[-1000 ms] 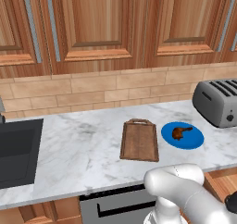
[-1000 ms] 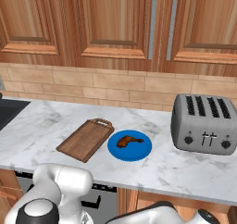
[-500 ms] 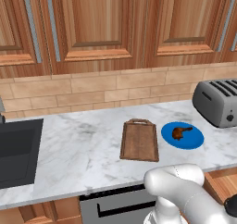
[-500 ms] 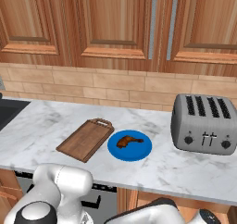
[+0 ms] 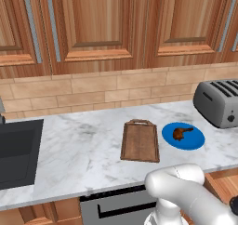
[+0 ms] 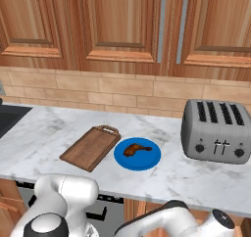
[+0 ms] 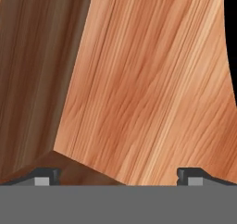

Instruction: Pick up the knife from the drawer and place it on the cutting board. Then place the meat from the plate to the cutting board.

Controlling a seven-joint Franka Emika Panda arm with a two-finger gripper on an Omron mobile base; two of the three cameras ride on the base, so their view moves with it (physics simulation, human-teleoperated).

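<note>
tool (image 7: 118, 174): released, jaws spread, close against wood panel
board (image 5: 140, 141): bare, at 9 o'clock of plate (image 5: 183, 136)
risk: tips may jam against wood, missing the knife

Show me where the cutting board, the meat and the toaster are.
cutting board (image 5: 140, 142), left base view, middle of its flat surface
meat (image 6: 136, 149), right base view, thick part of the lump
toaster (image 6: 215, 139), right base view, front face

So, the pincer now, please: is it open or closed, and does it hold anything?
Pincer: open, its tips wide apart before reddish-brown wood, holding nothing.
</note>
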